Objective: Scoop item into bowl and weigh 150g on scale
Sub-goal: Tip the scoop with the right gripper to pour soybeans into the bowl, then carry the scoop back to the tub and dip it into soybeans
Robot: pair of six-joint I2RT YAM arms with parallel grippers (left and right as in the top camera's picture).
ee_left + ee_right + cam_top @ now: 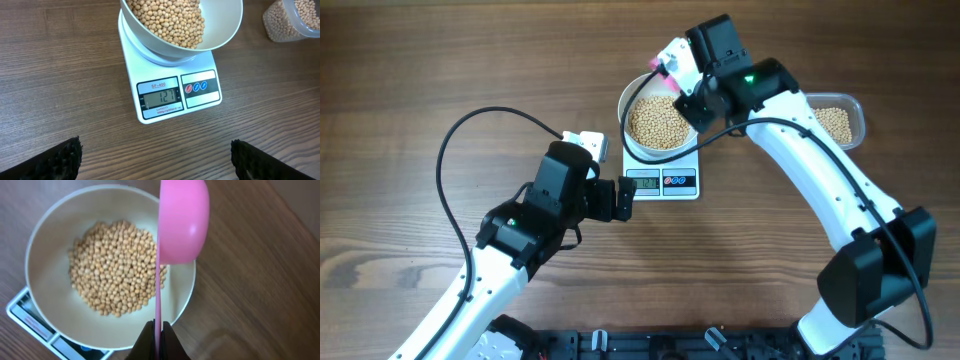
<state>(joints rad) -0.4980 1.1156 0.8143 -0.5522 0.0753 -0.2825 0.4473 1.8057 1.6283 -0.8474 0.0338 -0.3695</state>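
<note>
A white bowl (628,104) stands on the white scale (665,184), and tan beans (658,122) cover its bottom. The scale's display (161,96) reads 127. My right gripper (159,330) is shut on the thin handle of a pink scoop (182,222). The scoop hangs over the bowl's (47,237) back rim with its rounded back facing the camera, so its inside is hidden. Beans (115,267) lie below and in front of it. My left gripper (156,149) stands open over bare table, just in front of the scale's (200,102) display edge, holding nothing.
A clear plastic tub (837,121) with more beans sits to the right of the scale, also seen as the tub (292,20) at the top right of the left wrist view. The right arm (820,190) reaches across the table's right side.
</note>
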